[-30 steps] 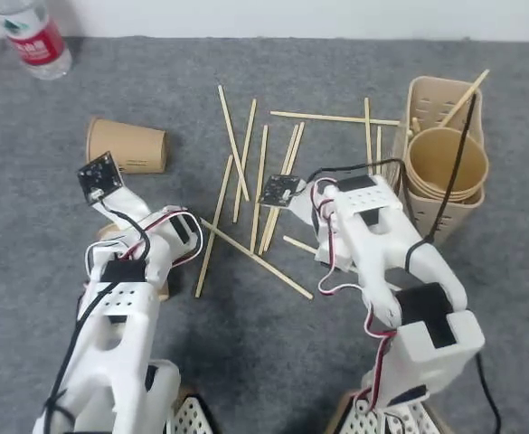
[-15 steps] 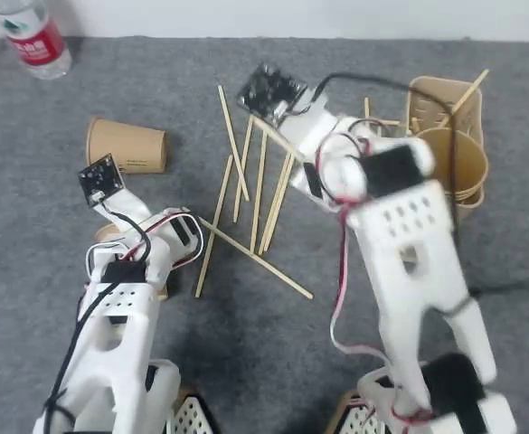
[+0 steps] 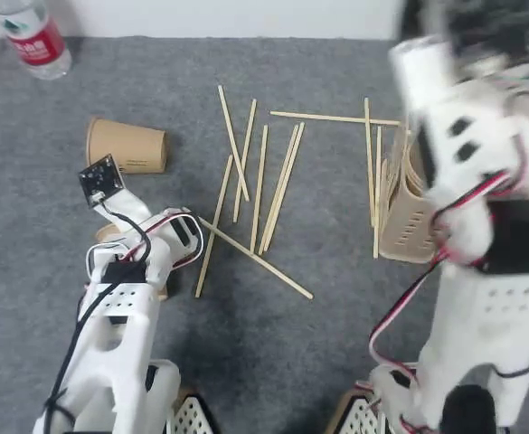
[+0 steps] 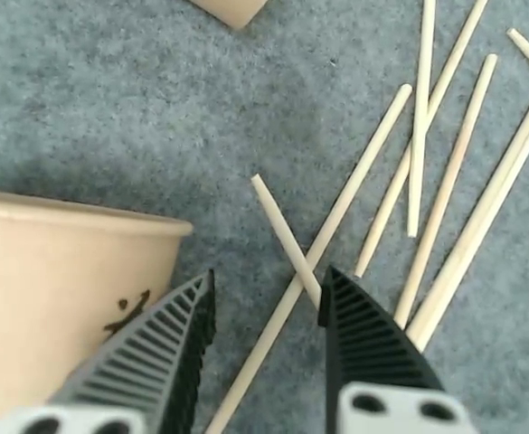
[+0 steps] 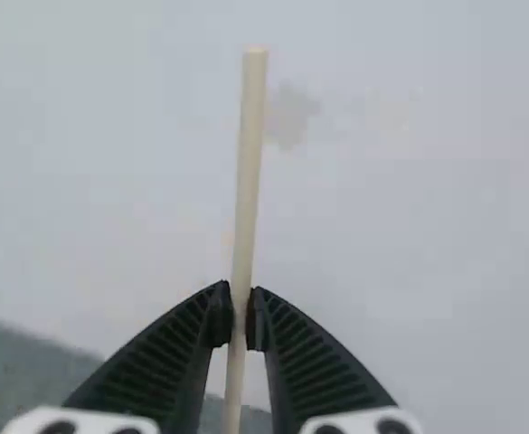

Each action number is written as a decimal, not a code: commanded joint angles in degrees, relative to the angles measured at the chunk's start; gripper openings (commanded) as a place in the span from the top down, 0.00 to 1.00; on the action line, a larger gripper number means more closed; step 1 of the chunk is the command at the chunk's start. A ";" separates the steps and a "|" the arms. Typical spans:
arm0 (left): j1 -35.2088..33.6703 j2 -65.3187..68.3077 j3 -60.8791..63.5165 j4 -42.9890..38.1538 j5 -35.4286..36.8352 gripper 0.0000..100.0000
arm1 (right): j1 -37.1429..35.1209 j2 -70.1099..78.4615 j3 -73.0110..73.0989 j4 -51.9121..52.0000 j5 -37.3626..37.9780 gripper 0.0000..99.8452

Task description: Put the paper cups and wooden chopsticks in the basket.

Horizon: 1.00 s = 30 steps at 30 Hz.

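Both arms are built from white shells. On the left arm [image 3: 119, 316], a black servo block [image 3: 119, 271] is set between the shells, and red, black and white cables [image 3: 160, 231] are looped beside it. A small black circuit board [image 3: 99, 178] is mounted beyond those cables. The right arm [image 3: 490, 271] is pierced with oval holes and trailed by red and white wires [image 3: 400, 312]. The left hand [image 4: 264, 298] and right hand [image 5: 237, 312] are formed with dark ribbed fingers [image 4: 169, 353] on pale grey bases.

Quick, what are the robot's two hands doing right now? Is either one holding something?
Left hand: open, holding nothing, next to a paper cup.
Right hand: closed on one wooden chopstick.
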 commanded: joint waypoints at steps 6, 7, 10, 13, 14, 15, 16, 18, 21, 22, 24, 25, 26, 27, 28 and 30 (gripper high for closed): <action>0.44 -0.26 -0.31 -1.41 0.18 0.82 | 7.52 4.18 21.36 -23.25 -6.86 0.99; 0.44 -0.26 -0.31 -1.49 0.18 0.82 | 7.52 4.18 24.09 -25.45 -6.95 0.99; 0.44 0.00 0.48 -3.69 0.18 0.82 | 7.78 4.09 30.86 -30.64 -7.03 0.99; 1.23 -0.35 1.63 -5.98 0.18 0.82 | 8.92 4.18 36.04 -34.51 -6.77 0.99; 1.76 -0.35 1.71 -6.07 0.09 0.82 | 9.27 4.18 37.54 -35.56 -6.77 0.99; 2.20 -0.35 1.71 -6.07 0.09 0.82 | 9.71 4.18 38.51 -36.18 -6.77 0.99; 2.46 -0.35 1.80 -6.07 0.09 0.82 | 10.07 4.18 39.21 -36.53 -6.77 0.99; 2.46 -0.35 1.80 -6.07 0.09 0.82 | 10.51 4.18 39.38 -35.30 -6.77 0.96; 2.46 -0.35 1.80 -6.07 0.09 0.82 | 10.59 4.09 39.12 -30.90 -6.77 0.77; 2.55 -0.35 1.80 -5.98 0.09 0.82 | 10.51 4.09 39.03 -29.76 -6.77 0.70; 2.55 -0.35 1.80 -5.98 0.09 0.82 | 10.33 4.09 37.80 -26.42 -6.33 0.67; 2.55 -0.35 1.80 -5.98 0.09 0.82 | 10.24 4.09 36.48 -24.22 -5.27 0.69; 2.46 -0.35 1.80 -5.98 0.09 0.82 | 10.24 4.09 34.64 -21.93 -4.22 0.71; 2.46 -0.35 1.80 -5.98 0.09 0.82 | 10.07 4.09 32.26 -19.30 -3.60 0.74; 2.46 -0.35 1.80 -5.98 0.09 0.82 | 9.36 4.09 29.19 -16.40 -3.60 0.76; 2.46 -0.35 1.80 -5.98 0.09 0.82 | 7.43 4.09 21.71 -8.75 -3.52 0.77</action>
